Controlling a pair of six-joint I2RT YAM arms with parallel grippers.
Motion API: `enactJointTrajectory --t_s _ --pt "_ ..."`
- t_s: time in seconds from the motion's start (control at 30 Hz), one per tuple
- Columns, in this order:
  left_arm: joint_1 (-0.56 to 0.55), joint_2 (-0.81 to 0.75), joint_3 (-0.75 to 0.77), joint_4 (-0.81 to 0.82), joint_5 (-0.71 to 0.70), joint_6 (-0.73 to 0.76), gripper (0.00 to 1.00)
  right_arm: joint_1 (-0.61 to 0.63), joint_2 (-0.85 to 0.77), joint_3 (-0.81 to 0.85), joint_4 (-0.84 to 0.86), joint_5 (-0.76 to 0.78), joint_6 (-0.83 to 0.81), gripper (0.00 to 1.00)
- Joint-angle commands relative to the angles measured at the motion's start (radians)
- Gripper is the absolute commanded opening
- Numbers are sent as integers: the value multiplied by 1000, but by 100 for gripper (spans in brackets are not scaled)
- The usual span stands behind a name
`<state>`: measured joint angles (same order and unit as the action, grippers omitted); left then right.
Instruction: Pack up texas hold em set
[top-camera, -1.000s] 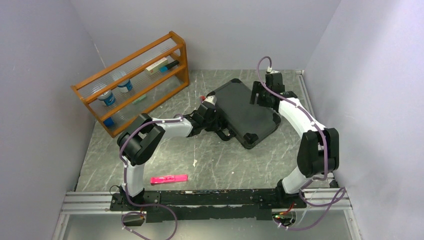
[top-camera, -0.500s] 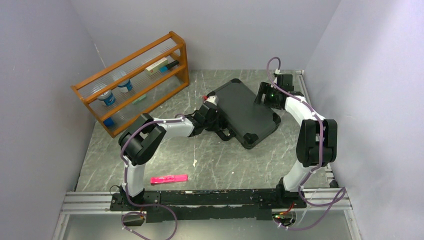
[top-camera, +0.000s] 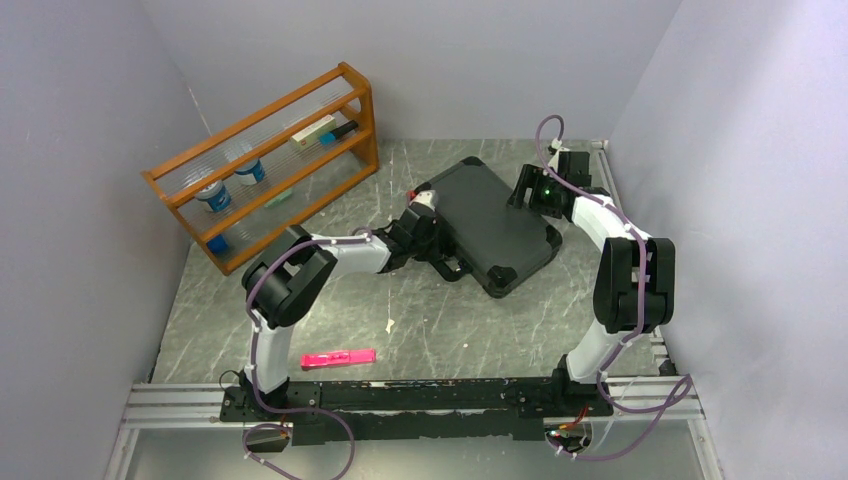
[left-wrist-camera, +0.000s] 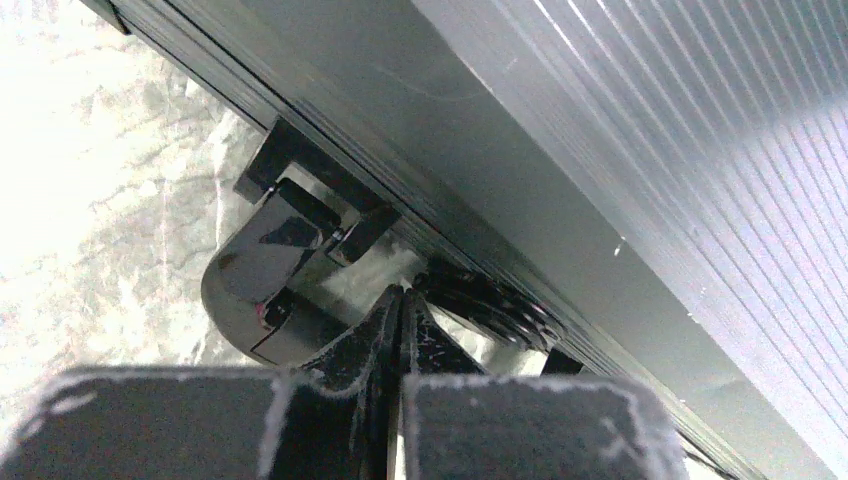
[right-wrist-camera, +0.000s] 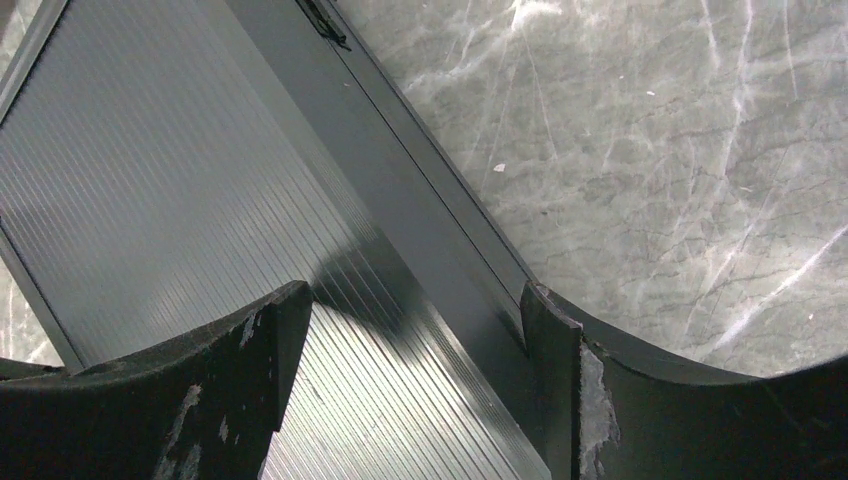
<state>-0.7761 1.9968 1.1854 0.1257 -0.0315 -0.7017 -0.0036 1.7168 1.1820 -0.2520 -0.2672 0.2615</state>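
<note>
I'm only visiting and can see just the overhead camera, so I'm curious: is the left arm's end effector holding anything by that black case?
Observer: No. The left wrist camera shows the left end effector shut with nothing between its fingers, tips beside a glossy black fitting on the edge of the case.
Operator: And the right one?
Observer: The right wrist camera shows the right end effector open, fingers spread above the ribbed lid and its smooth rim, with the marble table just beyond.
</note>
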Motion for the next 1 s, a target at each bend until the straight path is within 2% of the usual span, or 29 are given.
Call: enactJointTrajectory --t_s 0.0,0.1,0.23,0.5,0.63,0.67,0.77,0.87,0.97 --pt "-34 137 -13 171 95 -43 6 25 8 -32 -39 -122 46 80" --pt "-34 140 -26 215 106 -65 6 26 2 -38 -36 -118 54 80" --pt "-34 89 -40 182 37 -43 6 26 -19 -33 -39 -81 63 80" --pt "-29 -120 -19 -2 -144 62 11 25 -154 10 -44 167 143 80" --pt "-22 -227 -7 -112 -220 98 17 25 -268 61 -126 306 182 81" --pt "-19 -254 2 -186 -258 103 19 26 -302 67 -145 324 188 82" --pt "-8 -354 -5 -280 -347 121 29 25 -409 55 -195 351 215 88" --pt "4 -483 -51 -308 -373 142 46 25 -515 66 -278 387 250 93" --pt "7 -608 -72 -360 -381 185 68 25 -634 61 -373 442 318 95"
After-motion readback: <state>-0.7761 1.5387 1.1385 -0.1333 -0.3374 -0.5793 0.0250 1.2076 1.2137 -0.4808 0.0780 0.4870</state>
